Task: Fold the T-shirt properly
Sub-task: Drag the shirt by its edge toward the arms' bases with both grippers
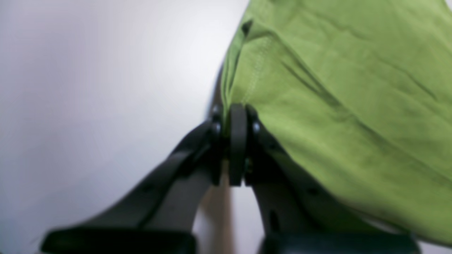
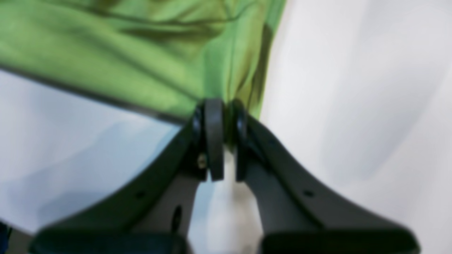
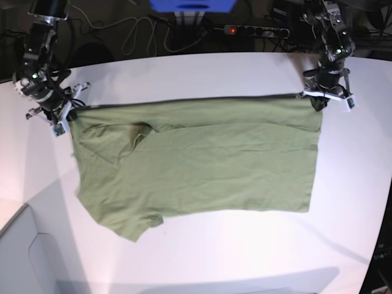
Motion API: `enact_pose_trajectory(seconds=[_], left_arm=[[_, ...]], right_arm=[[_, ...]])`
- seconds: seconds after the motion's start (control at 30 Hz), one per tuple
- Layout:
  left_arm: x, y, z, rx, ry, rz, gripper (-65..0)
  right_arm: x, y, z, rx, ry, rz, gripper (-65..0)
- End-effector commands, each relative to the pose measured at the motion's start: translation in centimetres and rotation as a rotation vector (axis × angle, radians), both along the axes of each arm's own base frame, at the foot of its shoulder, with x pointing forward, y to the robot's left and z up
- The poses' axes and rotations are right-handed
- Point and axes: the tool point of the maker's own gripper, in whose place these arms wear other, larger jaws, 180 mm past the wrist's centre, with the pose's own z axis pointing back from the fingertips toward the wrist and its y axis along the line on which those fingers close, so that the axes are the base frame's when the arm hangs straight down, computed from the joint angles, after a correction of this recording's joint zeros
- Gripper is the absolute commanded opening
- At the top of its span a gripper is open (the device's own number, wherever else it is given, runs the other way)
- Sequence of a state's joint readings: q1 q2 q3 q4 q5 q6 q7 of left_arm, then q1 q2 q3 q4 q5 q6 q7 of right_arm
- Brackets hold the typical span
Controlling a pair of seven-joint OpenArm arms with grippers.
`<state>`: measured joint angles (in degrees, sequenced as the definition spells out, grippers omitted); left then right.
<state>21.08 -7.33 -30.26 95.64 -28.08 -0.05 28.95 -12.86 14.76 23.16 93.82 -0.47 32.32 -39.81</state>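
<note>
The T-shirt (image 3: 202,162) lies spread across the middle of the white bench (image 3: 202,257), its long top edge pulled into a straight, taut line running parallel to the far edge of the bench. One short sleeve points toward the near left corner, and the fabric shows shallow wrinkles around the collar area.

The left end effector (image 1: 237,113) is clenched on the T-shirt's top corner toward the far right corner of the bench; in the left wrist view the green cloth, with a stitched hem, is pinched between the black fingers (image 1: 238,141) and drapes away to the right. The right end effector (image 2: 222,106) is clenched on the opposite top corner, toward the far left side of the bench, with bunched folds of fabric rising from between its fingers (image 2: 214,137).

Both held corners are lifted well off the bench, casting a thin shadow line along the top edge. Cables and a power strip (image 3: 254,29) sit behind the bench's far edge.
</note>
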Motion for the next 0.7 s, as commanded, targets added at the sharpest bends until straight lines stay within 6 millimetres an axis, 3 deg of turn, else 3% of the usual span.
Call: enact_pose_trajectory(seconds=[0.0, 0.3, 0.67], left_arm=[[-0.5, 0.8, 1.0, 0.035, -0.015, 0.002, -65.0], [-5.5, -0.1, -0.1, 0.032, 0.081, -0.001, -65.0], [-7.6, 0.1, -0.8, 0.03, 0.125, 0.023, -65.0]], right_arm=[[-0.2, -0.2, 0.8, -0.018, -0.018, 0.023, -64.9], [-4.5, 0.9, 1.3, -0.051, 0.02, 0.076, -64.9], [-7.5, 1.4, 1.1, -0.058, 0.07, 0.097, -64.9]])
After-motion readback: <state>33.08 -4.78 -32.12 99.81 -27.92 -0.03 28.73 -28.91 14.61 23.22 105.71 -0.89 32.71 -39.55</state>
